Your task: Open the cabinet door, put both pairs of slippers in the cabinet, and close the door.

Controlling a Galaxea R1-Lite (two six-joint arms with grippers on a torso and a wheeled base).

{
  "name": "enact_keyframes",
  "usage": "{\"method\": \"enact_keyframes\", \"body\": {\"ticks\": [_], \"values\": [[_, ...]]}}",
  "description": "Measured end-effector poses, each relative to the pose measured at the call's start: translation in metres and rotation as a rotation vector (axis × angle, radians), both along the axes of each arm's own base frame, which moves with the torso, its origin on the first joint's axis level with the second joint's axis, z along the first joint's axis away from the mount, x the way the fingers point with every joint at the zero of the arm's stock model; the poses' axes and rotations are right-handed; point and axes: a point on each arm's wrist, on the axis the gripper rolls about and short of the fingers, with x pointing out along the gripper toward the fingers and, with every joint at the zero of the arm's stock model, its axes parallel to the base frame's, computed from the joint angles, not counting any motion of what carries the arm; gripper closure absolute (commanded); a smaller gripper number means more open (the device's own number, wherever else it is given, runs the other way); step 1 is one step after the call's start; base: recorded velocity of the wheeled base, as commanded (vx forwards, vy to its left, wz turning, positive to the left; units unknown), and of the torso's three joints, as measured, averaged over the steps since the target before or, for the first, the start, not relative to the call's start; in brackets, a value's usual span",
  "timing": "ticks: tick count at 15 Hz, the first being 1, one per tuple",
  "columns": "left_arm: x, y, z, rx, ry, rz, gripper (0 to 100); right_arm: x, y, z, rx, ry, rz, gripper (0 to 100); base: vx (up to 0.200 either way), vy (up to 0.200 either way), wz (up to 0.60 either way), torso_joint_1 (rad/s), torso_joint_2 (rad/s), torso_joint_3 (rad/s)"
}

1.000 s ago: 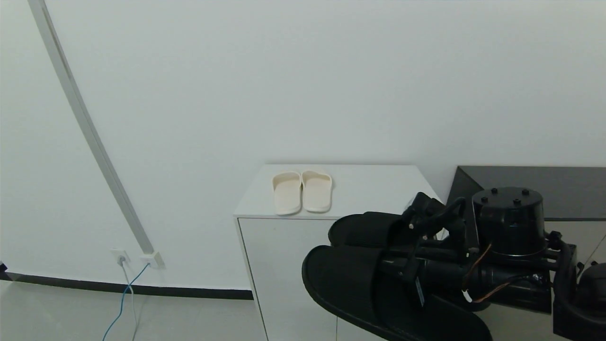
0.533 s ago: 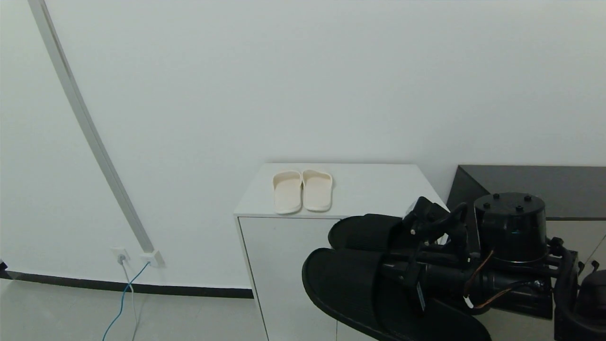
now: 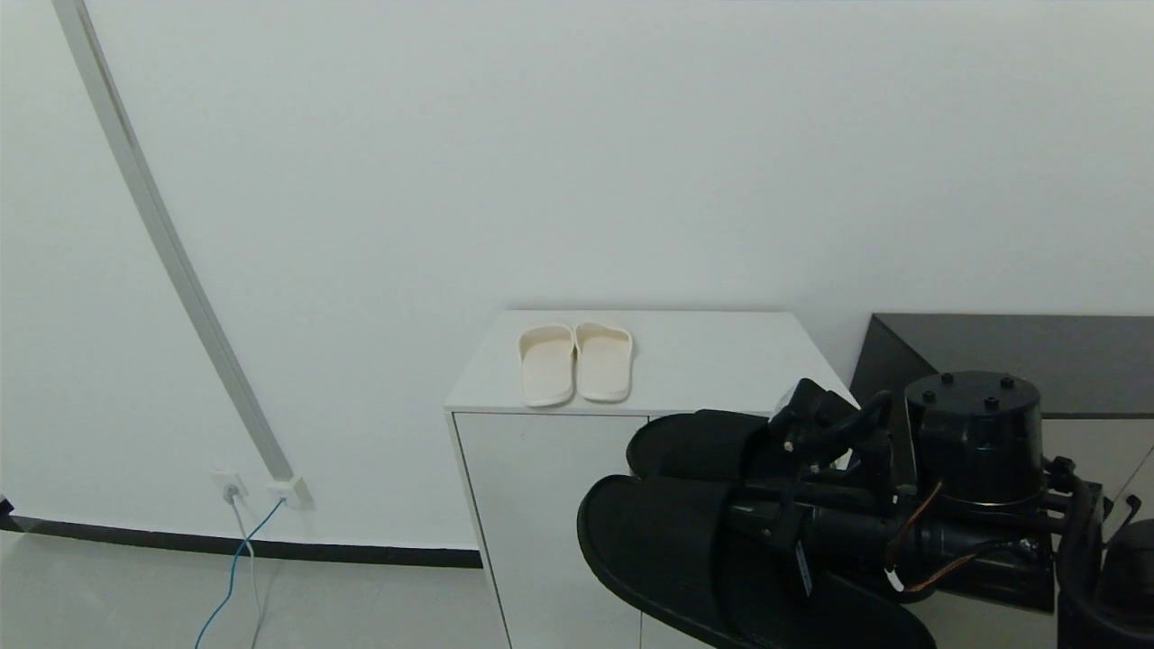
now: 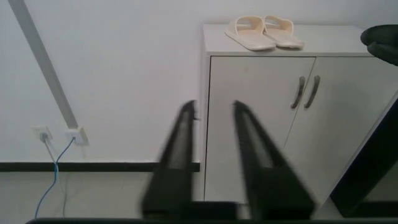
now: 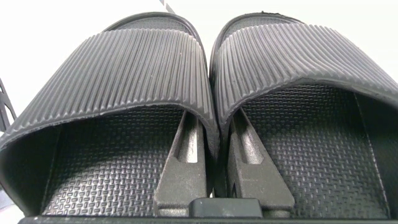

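White cabinet doors point(image 4: 261, 124) stand shut: the released left pincer point(image 4: 212, 111) should hook a handle point(image 4: 300, 92), clear of black slippers point(image 3: 672, 532) the right pincer point(image 5: 214, 143) grips.

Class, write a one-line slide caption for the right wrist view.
Right gripper clamps the black slippers side by side by their inner walls, beneath the ribbed straps.

your right arm point(image 3: 902, 532) is matte black, with a squat round housing point(image 3: 978, 442) topped by small black screws point(image 3: 944, 379). thin orange and white wires point(image 3: 912, 516) loop along it. your left pincer point(image 4: 212, 109) shows as two long, flat, dark fingers point(image 4: 180, 155).
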Motion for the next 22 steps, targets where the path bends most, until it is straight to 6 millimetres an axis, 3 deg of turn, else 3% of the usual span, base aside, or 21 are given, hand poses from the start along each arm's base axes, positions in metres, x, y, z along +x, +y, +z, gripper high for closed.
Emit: {"method": "enact_keyframes", "body": {"ticks": [22], "values": [[0.0001, 0.0, -0.0004, 0.001, 0.002, 0.0, 0, -0.0007, 0.0002, -0.0038, -0.012, 0.008, 0.005, 100, 0.0, 0.0, 0.0, -0.187, 0.49, 0.302]]}}
